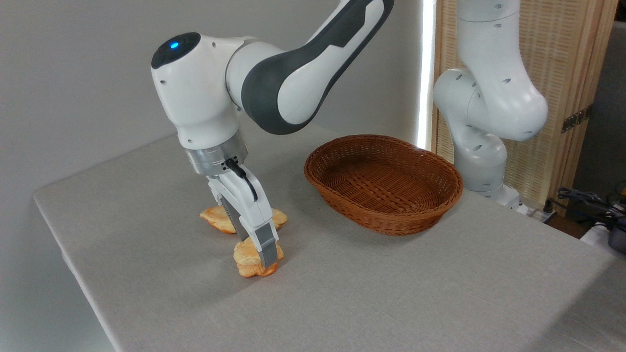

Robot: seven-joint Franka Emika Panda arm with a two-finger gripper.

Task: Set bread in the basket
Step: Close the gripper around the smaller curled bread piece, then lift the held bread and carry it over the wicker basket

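The bread (246,262), a small lumpy bun with a golden top and orange-brown edges, lies on the grey table near its front left. My gripper (257,250) has come down over it, open. The near finger stands against the bun's right front side and the far finger is partly hidden behind the bun. The bun rests on the cloth. The basket (342,204), an oval reddish-brown wicker one with low sides, stands to the right of the bun, with nothing in it.
A flatter golden pastry (215,218) lies just behind the gripper. The arm's white base column (484,122) rises behind the basket at the right. The table's left edge (54,234) is well to the left of the bun. Cables lie off the table at far right.
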